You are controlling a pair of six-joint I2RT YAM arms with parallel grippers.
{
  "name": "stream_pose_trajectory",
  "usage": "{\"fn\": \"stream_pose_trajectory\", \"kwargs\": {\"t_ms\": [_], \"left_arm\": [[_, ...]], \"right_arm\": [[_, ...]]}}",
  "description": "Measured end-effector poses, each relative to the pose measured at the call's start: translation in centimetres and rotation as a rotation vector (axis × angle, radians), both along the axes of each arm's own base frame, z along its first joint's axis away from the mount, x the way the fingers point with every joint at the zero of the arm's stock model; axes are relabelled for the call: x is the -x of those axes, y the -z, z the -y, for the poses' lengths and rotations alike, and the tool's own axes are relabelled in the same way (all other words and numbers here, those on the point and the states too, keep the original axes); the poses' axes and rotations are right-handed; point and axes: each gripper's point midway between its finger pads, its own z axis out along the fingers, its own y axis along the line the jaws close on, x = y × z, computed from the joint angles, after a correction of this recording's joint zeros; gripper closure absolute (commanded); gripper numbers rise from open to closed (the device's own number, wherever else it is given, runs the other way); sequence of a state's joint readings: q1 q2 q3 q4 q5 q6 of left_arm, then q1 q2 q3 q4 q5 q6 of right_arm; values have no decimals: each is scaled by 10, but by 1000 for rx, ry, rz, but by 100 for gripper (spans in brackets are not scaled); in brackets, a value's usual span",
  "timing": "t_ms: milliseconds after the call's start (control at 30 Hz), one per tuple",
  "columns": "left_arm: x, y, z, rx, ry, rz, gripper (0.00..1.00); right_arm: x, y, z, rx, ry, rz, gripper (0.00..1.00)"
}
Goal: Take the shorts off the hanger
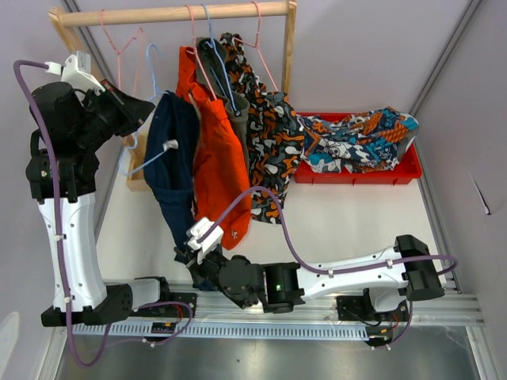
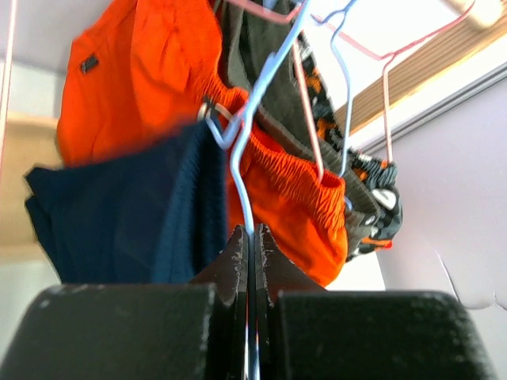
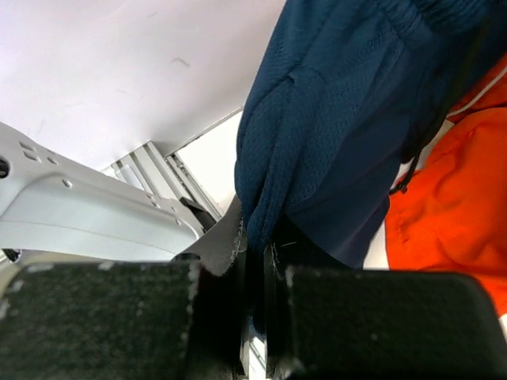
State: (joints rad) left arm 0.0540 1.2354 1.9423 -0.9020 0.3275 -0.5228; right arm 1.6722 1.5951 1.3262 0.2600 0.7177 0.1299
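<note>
The navy shorts (image 1: 176, 162) hang from a light blue wire hanger (image 1: 150, 158) held off the rail. My left gripper (image 1: 136, 111) is shut on that hanger's wire (image 2: 247, 158), the navy shorts (image 2: 119, 214) beside it. My right gripper (image 1: 194, 255) is shut on the navy shorts' lower hem (image 3: 333, 119). Bright orange shorts (image 1: 218, 142), olive shorts (image 1: 238, 103) and blotch-print shorts (image 1: 269, 146) hang on the wooden rail (image 1: 178, 13). The teal-blue print shorts (image 1: 356, 141) lie in the red bin (image 1: 412, 168).
An empty pink hanger hangs at the rail's left. The rack's wooden posts (image 1: 289, 47) stand behind the clothes. Purple-grey walls close in on both sides, and a metal rail (image 1: 317, 324) runs along the near edge.
</note>
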Motion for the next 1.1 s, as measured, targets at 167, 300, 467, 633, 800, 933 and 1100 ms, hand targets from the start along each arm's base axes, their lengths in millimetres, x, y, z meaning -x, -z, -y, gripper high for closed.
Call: {"fn": "stream_pose_trajectory", "kwargs": {"t_ms": [167,300,467,633,800,933,1100], "left_arm": [[5,-1,4,12,25,48,100],[27,5,8,38,38,79,100],[68,10,12,61,35,100,100],[99,17,10,69,6,104,100],[112,10,2,58,-47,124,100],[111,-12,-7,28,-94,167,100],[101,-21,-13,-6,-121,184,100]], "right_arm": [[-18,-2,-4,7,7,15,100],[-81,-20,-19,0,66,43,100],[-176,-56,-12,-22,176,75,100],[-225,-97,9,-65,236,101,100],[-221,-101,24,-59,225,93,100],[-175,-76,59,3,196,74,100],[-103,-107,128,-17,130,99,100]]}}
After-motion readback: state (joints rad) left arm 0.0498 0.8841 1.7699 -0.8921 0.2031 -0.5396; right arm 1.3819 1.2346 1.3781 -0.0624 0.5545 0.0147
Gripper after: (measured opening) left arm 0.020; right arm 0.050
